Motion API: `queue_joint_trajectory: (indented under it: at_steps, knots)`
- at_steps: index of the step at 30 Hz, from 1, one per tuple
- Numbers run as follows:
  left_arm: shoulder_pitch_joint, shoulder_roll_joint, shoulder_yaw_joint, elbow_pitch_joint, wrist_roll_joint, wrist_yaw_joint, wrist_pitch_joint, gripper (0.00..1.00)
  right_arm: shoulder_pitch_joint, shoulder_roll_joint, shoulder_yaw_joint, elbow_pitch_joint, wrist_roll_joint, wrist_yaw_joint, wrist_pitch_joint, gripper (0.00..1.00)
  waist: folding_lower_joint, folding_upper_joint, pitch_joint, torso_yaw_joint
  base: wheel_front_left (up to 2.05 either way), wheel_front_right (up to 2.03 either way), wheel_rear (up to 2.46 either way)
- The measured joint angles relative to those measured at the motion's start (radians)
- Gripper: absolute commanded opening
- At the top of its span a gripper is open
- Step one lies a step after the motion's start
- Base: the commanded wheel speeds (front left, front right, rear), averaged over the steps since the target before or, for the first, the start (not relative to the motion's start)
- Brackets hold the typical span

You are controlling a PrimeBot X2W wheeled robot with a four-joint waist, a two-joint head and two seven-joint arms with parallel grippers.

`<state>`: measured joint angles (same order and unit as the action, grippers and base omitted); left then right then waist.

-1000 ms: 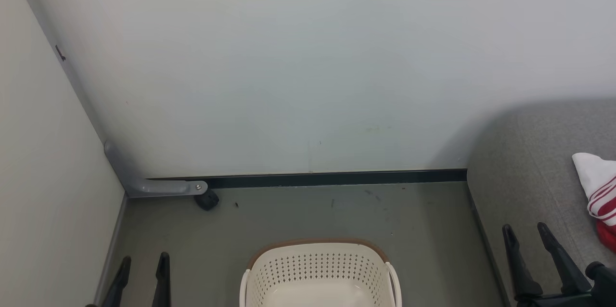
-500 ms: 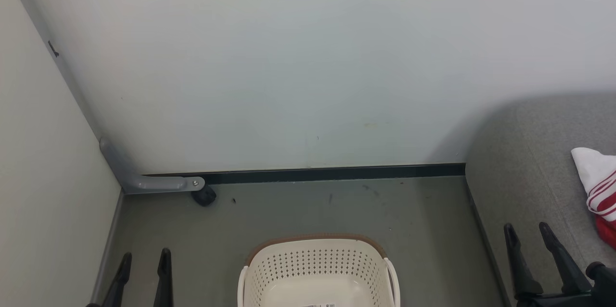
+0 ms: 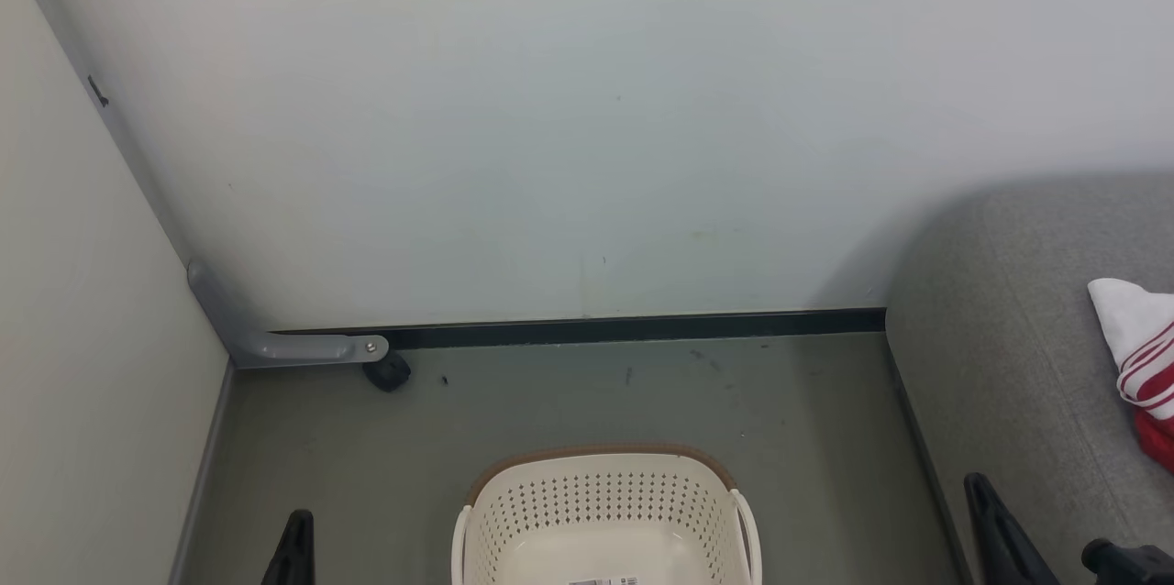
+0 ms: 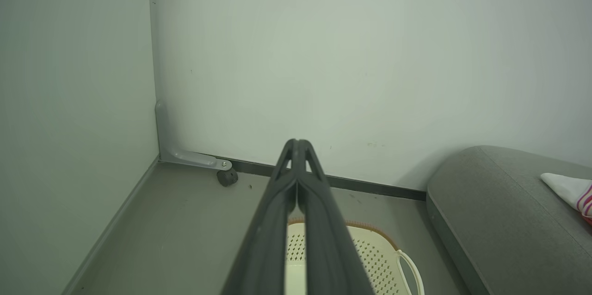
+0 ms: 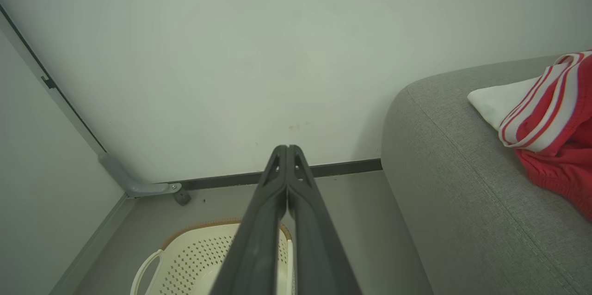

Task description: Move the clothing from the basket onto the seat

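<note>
We are facing a pale wall [image 3: 587, 126]; the basket [image 3: 601, 502] is standing on the grey floor [image 3: 569, 402] at the bottom middle of the head view, its cream perforated side and brown rim towards us, and a small white label [image 3: 603, 581] is lying on its bottom; the clothing [image 5: 550, 119] is lying on the seat [image 5: 453, 193] to our right, red fabric under a white panel with red-and-white striped trim, well apart from the basket. We are holding our left hand [image 4: 298, 143] with its two dark fingers pressed together at the tips, nothing between them, low to the left of the basket; we are holding our right hand [image 5: 287, 148] closed the same way and gripping nothing, low beside the seat's front edge. In the far left corner a grey bracket [image 3: 275, 342] is running down the wall to the floor, with a black caster [image 3: 387, 371] sitting under its end.
</note>
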<state>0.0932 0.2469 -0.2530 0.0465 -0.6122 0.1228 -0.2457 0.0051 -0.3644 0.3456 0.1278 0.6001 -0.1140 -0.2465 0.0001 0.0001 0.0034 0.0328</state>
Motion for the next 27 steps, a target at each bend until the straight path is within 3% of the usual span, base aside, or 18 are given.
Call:
queue_joint_trajectory:
  at_steps: [27]
  knots:
    - [-0.027,-0.053,0.095,0.053,-0.253,-0.061,0.104,0.0,-0.016,0.081,-0.128,0.037,0.257,0.058,0.098,0.0,0.0,-0.0001,0.0,-0.009,0.0,0.0,0.0]
